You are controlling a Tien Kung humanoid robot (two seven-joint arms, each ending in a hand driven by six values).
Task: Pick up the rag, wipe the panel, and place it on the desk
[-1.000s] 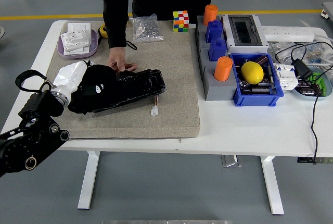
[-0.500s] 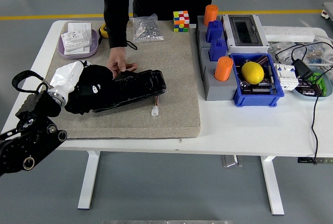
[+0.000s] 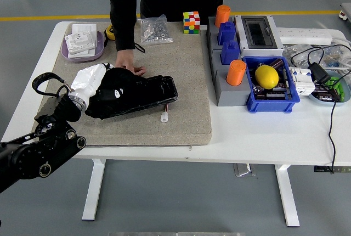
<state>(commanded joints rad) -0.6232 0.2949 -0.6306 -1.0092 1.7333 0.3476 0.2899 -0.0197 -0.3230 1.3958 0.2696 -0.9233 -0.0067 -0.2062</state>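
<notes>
So the robot's left hand (image 3: 112, 90) sits on top of the glossy black rectangular panel (image 3: 145, 94) lying on the tan felt mat (image 3: 186, 88). It's pressing down on something dark, but the black rag isn't distinguishable against the panel, so I can't tell if the fingers are actually gripping it. A person's hand (image 3: 129, 69) holds the panel's far edge. A small white connector (image 3: 163, 117) dangles just beside the panel's near edge.

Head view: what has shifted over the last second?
The robot's left hand, pressing the black rag, slid right along the glossy black panel, after first dipping left. The person's hand stayed at the panel's far edge. The panel, the beige mat and the rest did not visibly move.
</notes>
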